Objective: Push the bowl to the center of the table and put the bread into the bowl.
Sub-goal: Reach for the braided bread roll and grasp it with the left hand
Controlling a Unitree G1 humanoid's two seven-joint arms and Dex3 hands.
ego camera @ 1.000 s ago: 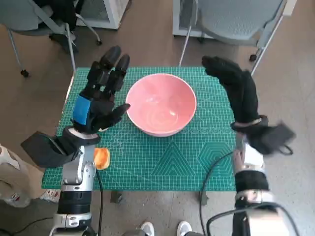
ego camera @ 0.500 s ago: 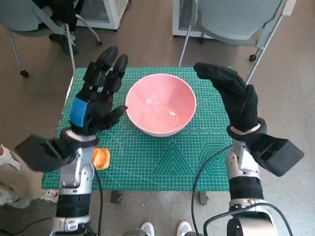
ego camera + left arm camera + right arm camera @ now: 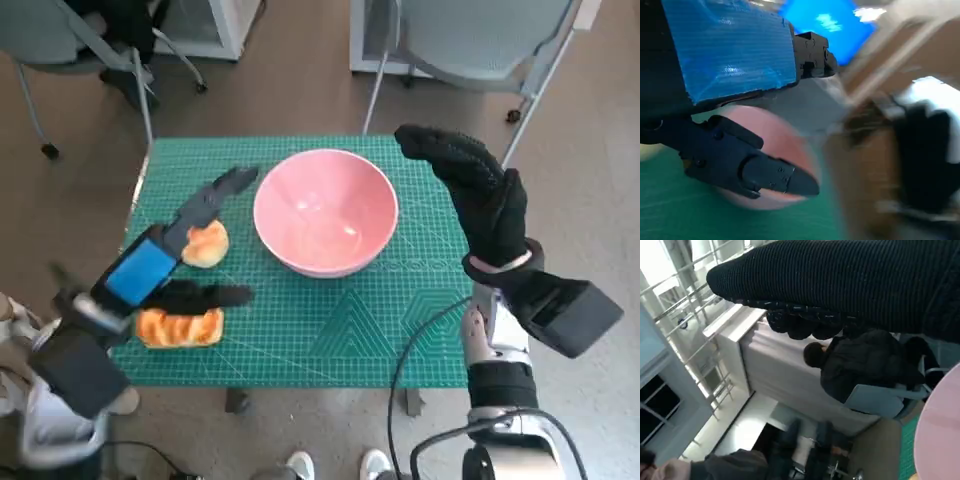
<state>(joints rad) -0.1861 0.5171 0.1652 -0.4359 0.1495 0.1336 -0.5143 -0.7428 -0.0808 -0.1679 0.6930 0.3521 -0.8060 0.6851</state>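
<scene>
Head view shows your left robot hand (image 3: 165,262) has swung back off the pink bowl (image 3: 325,210) and out toward 8 o'clock, fingers spread and holding nothing, which uncovers two bread pieces on the green surface (image 3: 400,320): a round bun (image 3: 206,243) at 9 o'clock of the bowl and a longer loaf (image 3: 180,327) nearer 8. Your right robot hand (image 3: 478,195) has shifted slightly, hovering open at the bowl's 3 o'clock side. Bowl looks about centered, so I'd say the push is done and the bread grab is next.

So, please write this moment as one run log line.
bowl: mid-table, empty | bread: on mat | left hand: open, above bread | right hand: open
</scene>
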